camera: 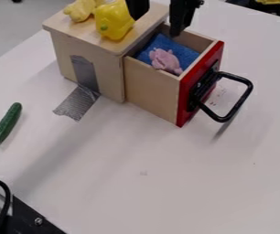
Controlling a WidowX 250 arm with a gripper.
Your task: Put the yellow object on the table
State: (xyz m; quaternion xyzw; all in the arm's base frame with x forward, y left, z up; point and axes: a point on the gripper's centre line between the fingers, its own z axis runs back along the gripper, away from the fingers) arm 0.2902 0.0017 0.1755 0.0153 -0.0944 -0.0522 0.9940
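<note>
- Yellow bell pepper (113,20): sits on the wooden box (109,68), not on the table (136,173). Looks like the likeliest target. Judged at the pre-grasp step: leaves grasp, lift, carry past the box edge, set-down and release to do. Points its small nub toward the camera and lower left, by the look of it. Seems to run its long axis from upper right to lower left; can't be sure, given the rounded shape.
- Far left: green cucumber (8,122) lying on the table, well apart from the box. Near the bottom corner, black hardware (32,215) with a cable.
- Next: grey tape (78,103) running down the box side onto the table. Above, pale yellow toy (80,10) just beside the pepper; could also fit "yellow object".
- Right of pepper: gripper (156,25), jaws spread with a visible gap, pinching nothing. Hangs with one finger by the pepper's right side, the other over the drawer. Can't tell about contact.
- Rightmost: drawer (150,91) standing open, holding blue cloth (182,51) and pink toy (165,59); red front (189,93), black handle (248,91).
</note>
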